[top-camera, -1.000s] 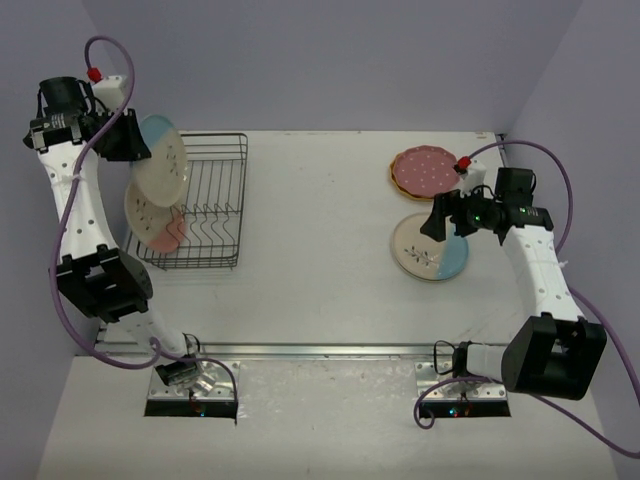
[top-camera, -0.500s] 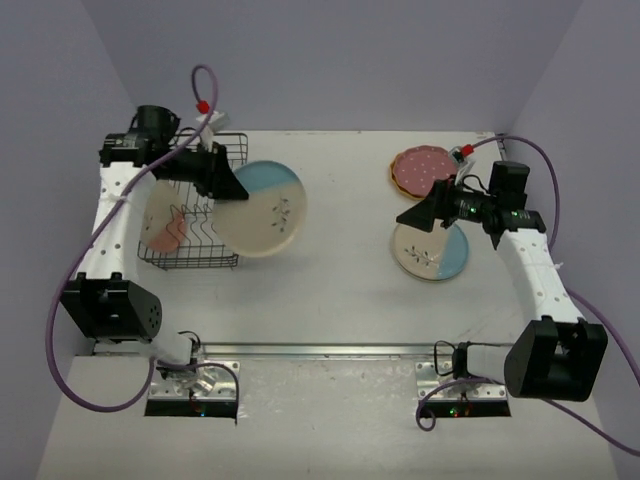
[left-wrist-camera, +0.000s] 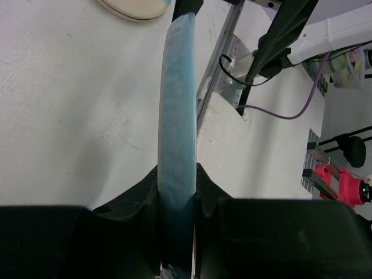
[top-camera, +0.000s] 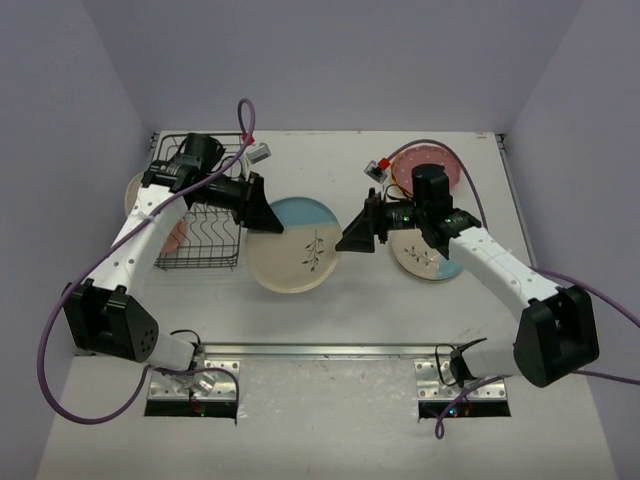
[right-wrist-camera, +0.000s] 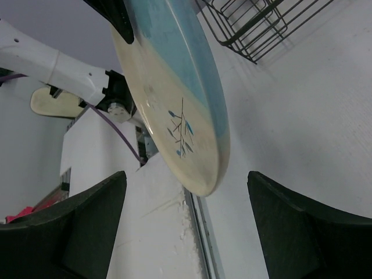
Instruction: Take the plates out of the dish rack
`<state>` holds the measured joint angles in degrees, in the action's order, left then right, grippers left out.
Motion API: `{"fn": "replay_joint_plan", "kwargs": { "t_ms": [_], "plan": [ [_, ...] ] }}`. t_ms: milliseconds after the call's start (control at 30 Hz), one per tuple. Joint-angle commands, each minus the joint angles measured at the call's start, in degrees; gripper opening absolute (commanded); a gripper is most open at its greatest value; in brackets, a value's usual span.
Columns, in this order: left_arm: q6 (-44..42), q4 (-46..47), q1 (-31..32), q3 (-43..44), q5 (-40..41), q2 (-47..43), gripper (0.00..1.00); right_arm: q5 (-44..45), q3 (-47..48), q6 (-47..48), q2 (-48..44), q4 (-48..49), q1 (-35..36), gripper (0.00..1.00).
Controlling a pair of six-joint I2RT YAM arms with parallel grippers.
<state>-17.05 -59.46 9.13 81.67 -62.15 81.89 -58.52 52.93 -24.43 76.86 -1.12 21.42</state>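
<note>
Left gripper (top-camera: 262, 215) clamps the rim of a round cream, blue-tinted leaf-sprig plate (top-camera: 295, 248) above the white table (top-camera: 340, 295), beside the dark wire dish rack (top-camera: 200, 263); right gripper (top-camera: 355, 232) gapes wide opposite.

1. The blue-and-cream plate (top-camera: 293, 247) looks like glazed ceramic, smooth and glossy, with a mottled blue rim.
2. The dish rack (top-camera: 210, 236) is thin dark wire, metal-looking and faintly shiny.
3. The table (top-camera: 330, 300) is white, matt and finely grained.
</note>
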Motion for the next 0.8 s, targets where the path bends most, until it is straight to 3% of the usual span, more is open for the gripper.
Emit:
{"fn": "replay_joint_plan", "kwargs": {
  "t_ms": [0,33,100,167,267,467,500,633,733,767],
  "plan": [
    [1.7,4.3,1.0,0.9,-8.2,-2.4,0.0,1.3,1.8,-2.5,2.8,6.8,4.0,0.69],
    [1.8,4.4,1.0,0.7,-8.2,-2.4,0.0,1.2,2.0,-2.7,3.2,6.9,4.6,0.57],
    [2.0,4.7,1.0,0.5,-7.8,-2.4,0.0,0.6,2.4,-3.1,3.6,6.6,4.9,0.21],
    [2.1,4.9,1.0,0.2,-7.2,-2.4,0.0,0.5,2.3,-2.4,3.1,5.7,4.9,0.0],
    [4.0,6.7,1.0,-0.4,-6.1,-2.9,0.0,-0.4,1.1,-2.3,1.7,5.6,4.6,0.0],
    [6.0,8.2,1.0,-0.5,-3.0,-2.8,0.17,-2.9,-2.0,-4.7,-1.4,6.1,0.7,0.0],
    [6.4,8.4,1.0,-0.5,-2.4,-2.7,0.24,-3.3,-2.4,-5.1,-1.6,6.1,0.0,0.0],
    [8.9,10.0,1.0,-0.4,3.3,-2.6,0.74,-5.6,-3.9,-7.4,-2.2,6.2,-5.9,0.0],
    [11.5,11.5,0.8,0.0,9.6,-2.6,0.99,-7.4,-6.1,-8.1,-2.7,6.2,-9.8,0.0],
    [12.4,12.1,0.5,0.3,12.3,-2.7,1.0,-8.3,-6.5,-7.8,-3.0,5.8,-11.6,0.0]
  ]
}}
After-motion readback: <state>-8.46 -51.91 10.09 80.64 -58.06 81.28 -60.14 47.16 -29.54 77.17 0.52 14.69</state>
